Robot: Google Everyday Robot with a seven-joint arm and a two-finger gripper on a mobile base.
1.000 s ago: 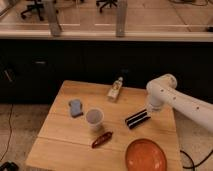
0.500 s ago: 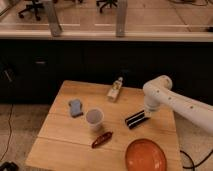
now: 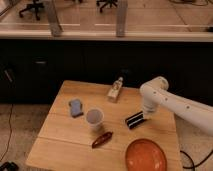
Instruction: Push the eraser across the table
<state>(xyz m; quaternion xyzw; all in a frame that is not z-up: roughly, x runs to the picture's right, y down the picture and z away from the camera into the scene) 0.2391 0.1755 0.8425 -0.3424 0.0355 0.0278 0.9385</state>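
Observation:
The eraser (image 3: 134, 120), a small black block with thin white stripes, lies on the light wooden table (image 3: 65, 135), right of centre. My gripper (image 3: 145, 114) hangs down from the white arm coming in from the right and sits right at the eraser's right end, touching or nearly touching it. The eraser's left end points toward the white cup (image 3: 94, 119).
A blue-grey pad (image 3: 75, 107) lies at the left. A dark red elongated object (image 3: 102, 139) lies in front of the cup. An orange plate (image 3: 145, 155) sits at the front right. A small bottle-like object (image 3: 115, 89) lies near the table's back edge. Dark cabinets stand behind.
The arm has shifted a little to the left, bringing the gripper closer against the eraser's right end. The eraser has barely moved, if at all.

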